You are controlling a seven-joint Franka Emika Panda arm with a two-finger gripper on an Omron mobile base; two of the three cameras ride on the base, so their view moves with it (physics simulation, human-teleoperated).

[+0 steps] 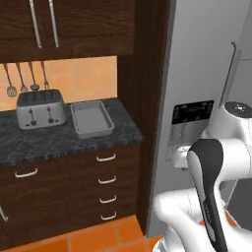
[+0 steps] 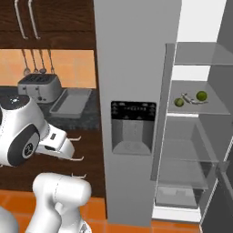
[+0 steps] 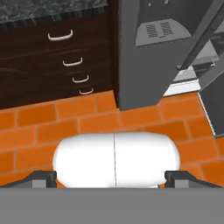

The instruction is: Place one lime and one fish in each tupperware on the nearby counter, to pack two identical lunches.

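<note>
We see one tray [image 1: 91, 118] lying bare on the counter [image 1: 59, 140], near its right end, just beside the toaster [image 1: 41, 109]. In the open fridge [image 2: 136, 68], two limes [image 2: 201, 96] rest on a glass shelf [image 2: 200, 105] with two slim fish [image 2: 189, 99] between them, near the shelf's front edge. Our gripper [image 3: 113, 177] hangs over the orange tile floor [image 3: 65, 127] before the drawers [image 3: 65, 52], its fingers [image 3: 43, 177] spread wide apart with nothing between them. We cannot make out a second tray.
</note>
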